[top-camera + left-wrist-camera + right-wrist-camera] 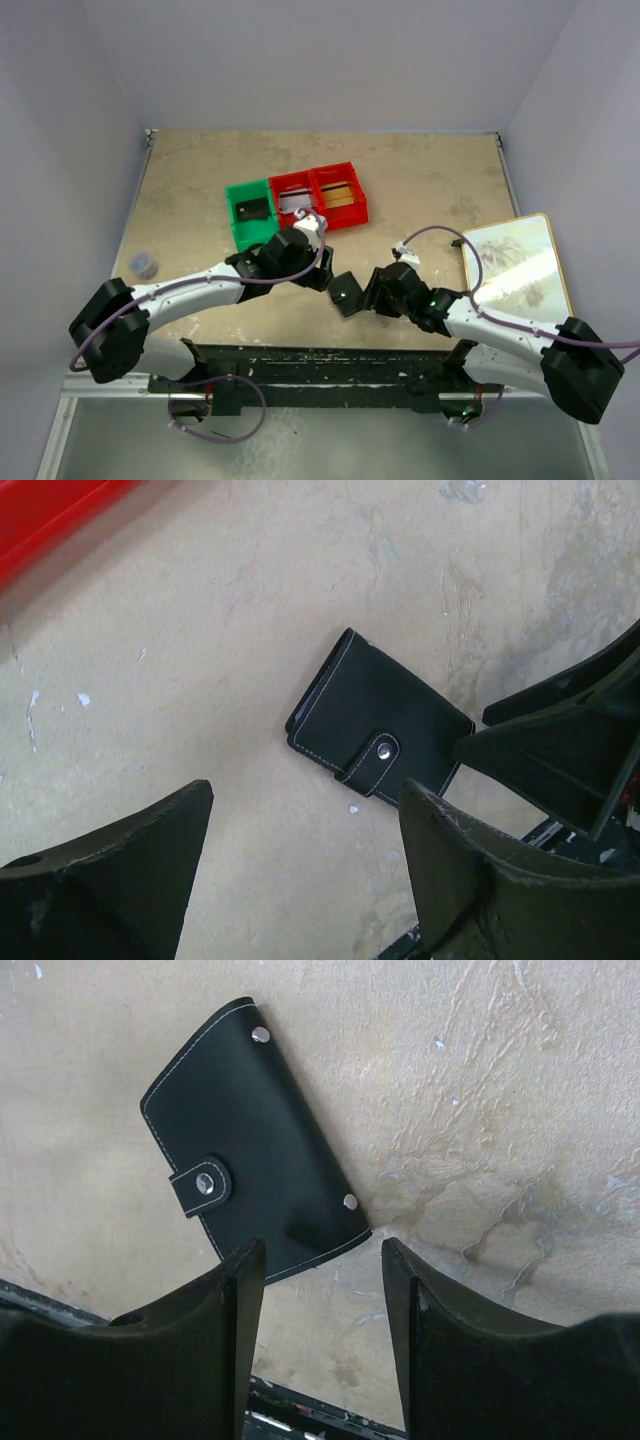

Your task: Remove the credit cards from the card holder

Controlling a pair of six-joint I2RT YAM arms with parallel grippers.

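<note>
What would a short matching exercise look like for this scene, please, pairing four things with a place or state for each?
Things:
1. card holder
2. green bin
3. right-hand red bin
4. left pincer

Places or states:
A. open, holding nothing
B. closed, tab snapped shut
C. leftmost of the three in its row
D. holds a gold-brown card

Pairs: 1-B, 2-C, 3-D, 4-A.

No legible text, numbers, labels or brand marks in any view. Card holder [255,1130]: plain black face, pale stitching, metal snaps, no logo. Cards [340,195] in the bins are too small to read any print. Green bin [235,215] and red bins [330,172] show no lettering. Board [515,262] on the right has a leafy print only.
</note>
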